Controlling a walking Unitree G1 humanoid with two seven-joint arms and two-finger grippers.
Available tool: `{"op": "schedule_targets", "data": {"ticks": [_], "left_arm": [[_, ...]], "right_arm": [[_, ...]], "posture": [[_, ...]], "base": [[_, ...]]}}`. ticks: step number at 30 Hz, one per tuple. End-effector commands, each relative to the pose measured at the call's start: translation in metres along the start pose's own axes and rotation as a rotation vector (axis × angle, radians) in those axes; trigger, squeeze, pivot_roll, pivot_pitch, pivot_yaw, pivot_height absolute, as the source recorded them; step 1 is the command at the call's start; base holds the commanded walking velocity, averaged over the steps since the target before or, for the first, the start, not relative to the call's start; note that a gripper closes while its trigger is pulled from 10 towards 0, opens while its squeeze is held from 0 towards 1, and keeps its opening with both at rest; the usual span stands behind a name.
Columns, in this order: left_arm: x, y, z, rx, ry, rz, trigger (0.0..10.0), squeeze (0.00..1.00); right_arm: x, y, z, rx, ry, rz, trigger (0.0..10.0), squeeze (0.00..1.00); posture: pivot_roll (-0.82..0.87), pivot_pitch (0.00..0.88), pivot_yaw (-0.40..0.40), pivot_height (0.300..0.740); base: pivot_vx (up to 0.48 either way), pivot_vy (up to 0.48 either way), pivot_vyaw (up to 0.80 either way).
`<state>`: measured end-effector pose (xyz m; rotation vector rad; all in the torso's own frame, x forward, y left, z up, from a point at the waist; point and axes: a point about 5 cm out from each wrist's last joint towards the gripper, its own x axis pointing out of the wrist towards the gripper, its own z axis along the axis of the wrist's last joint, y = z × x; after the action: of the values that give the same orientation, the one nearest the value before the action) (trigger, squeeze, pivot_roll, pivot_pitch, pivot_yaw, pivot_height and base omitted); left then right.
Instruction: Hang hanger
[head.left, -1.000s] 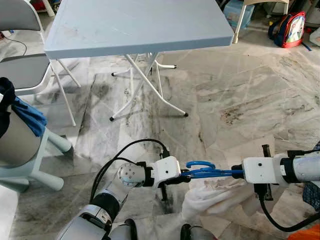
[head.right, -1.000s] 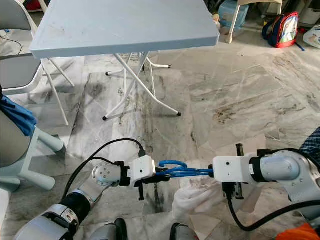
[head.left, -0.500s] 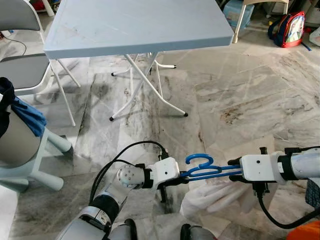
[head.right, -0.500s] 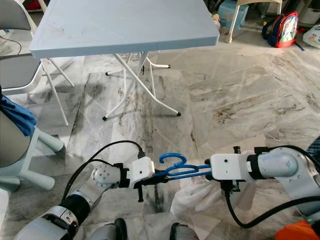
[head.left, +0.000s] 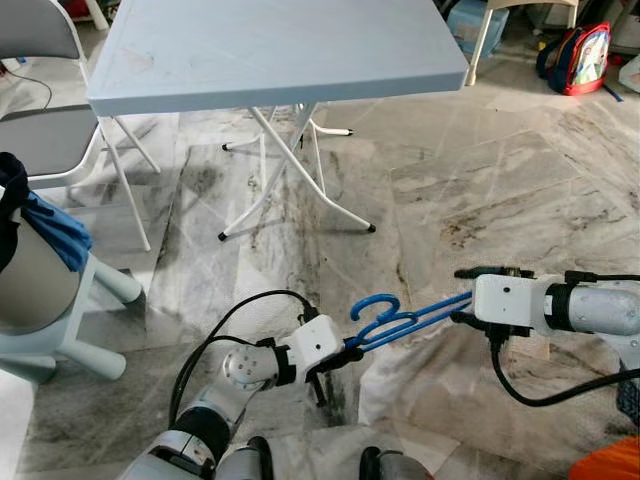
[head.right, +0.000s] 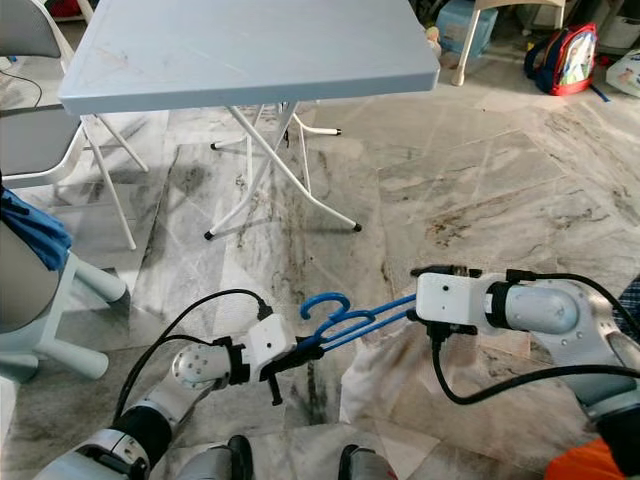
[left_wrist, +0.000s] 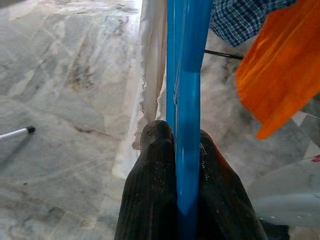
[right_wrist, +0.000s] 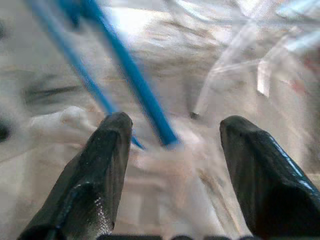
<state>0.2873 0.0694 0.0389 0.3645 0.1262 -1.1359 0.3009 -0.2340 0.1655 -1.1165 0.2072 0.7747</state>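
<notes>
**Fingers on a blue hanger, well above the marble floor**

Fingers of the left gripper (left_wrist: 187, 165) pinched tight on one end of the blue hanger (head.left: 405, 318), the plastic bar squeezed between both pads. Right gripper (right_wrist: 170, 150): fingers spread wide, hanger's far end lying in the gap between them; contact with either finger cannot be told, wrist view blurred.

Hanger held above the floor (head.left: 500, 190), in front of the robot, spanning from left gripper to right gripper (head.left: 462, 308). Long axis runs across the body, rising toward the right side. Hook (head.left: 372, 305) points up and away, toward the folding counter (head.left: 270, 50).

White cloth (head.left: 420, 370) draped under the hanger, reaching the floor. Orange fabric (left_wrist: 280, 65) and checked fabric (left_wrist: 240, 17) beside it.
</notes>
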Motion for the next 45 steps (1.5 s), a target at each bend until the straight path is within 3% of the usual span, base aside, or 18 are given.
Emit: {"op": "schedule_targets", "data": {"ticks": [1, 8, 19, 21, 23, 24, 25, 29, 34, 45], "left_arm": [[-0.002, 0.001, 0.002, 0.002, -0.037, 0.024, 0.0, 0.00], [-0.009, 0.016, 0.008, 0.000, -0.082, 0.149, 0.0, 0.00], [-0.009, 0.023, 0.015, 0.002, -0.101, 0.165, 0.0, 0.00], [-0.006, 0.025, 0.018, 0.006, -0.113, 0.171, 0.0, 0.00], [-0.004, 0.026, 0.022, 0.008, -0.125, 0.180, 0.0, 0.00], [-0.003, 0.026, 0.023, 0.010, -0.128, 0.181, 0.0, 0.00], [-0.003, 0.026, 0.024, 0.013, -0.132, 0.191, 0.0, 0.00], [-0.003, 0.029, 0.025, 0.014, -0.137, 0.219, 0.0, 0.00], [-0.002, 0.033, 0.028, 0.005, -0.143, 0.241, 0.0, 0.00], [0.004, 0.029, 0.034, 0.010, -0.174, 0.197, 0.0, 0.00]], "right_arm": [[-0.001, -0.006, -0.005, 0.022, 0.025, -0.072, 10.0, 1.00], [0.009, -0.004, -0.015, 0.294, 0.065, -0.389, 10.0, 1.00], [0.023, 0.012, -0.010, 0.454, 0.043, -0.443, 10.0, 1.00], [0.028, 0.016, -0.008, 0.531, 0.050, -0.478, 10.0, 0.87], [0.032, 0.021, -0.003, 0.614, 0.035, -0.470, 10.0, 0.12], [0.033, 0.023, -0.003, 0.649, 0.033, -0.469, 10.0, 0.03], [0.034, 0.028, -0.002, 0.694, 0.034, -0.448, 10.0, 0.00], [0.031, 0.033, -0.006, 0.714, 0.049, -0.419, 10.0, 0.00], [0.024, 0.044, -0.012, 0.819, 0.055, -0.343, 10.0, 0.00], [0.041, 0.045, 0.008, 0.956, -0.021, -0.379, 10.0, 0.00]], "posture": [[-0.09, 0.238, -0.002, 0.740], [-0.08, 0.241, 0.002, 0.740], [-0.07, 0.240, 0.014, 0.740], [-0.07, 0.237, 0.015, 0.740], [-0.07, 0.236, 0.013, 0.740], [-0.07, 0.236, 0.013, 0.740], [-0.07, 0.235, 0.013, 0.740], [-0.07, 0.234, 0.014, 0.740], [-0.08, 0.234, 0.016, 0.740], [-0.08, 0.229, 0.023, 0.740]], "base": [[0.000, 0.000, 0.00], [0.000, 0.000, 0.00], [0.000, 0.000, 0.00], [0.000, 0.000, 0.00], [0.000, 0.000, 0.00], [0.000, 0.000, 0.00], [0.000, 0.000, 0.00], [0.000, 0.000, 0.00], [0.000, 0.000, 0.00], [0.000, 0.000, 0.00]]}}
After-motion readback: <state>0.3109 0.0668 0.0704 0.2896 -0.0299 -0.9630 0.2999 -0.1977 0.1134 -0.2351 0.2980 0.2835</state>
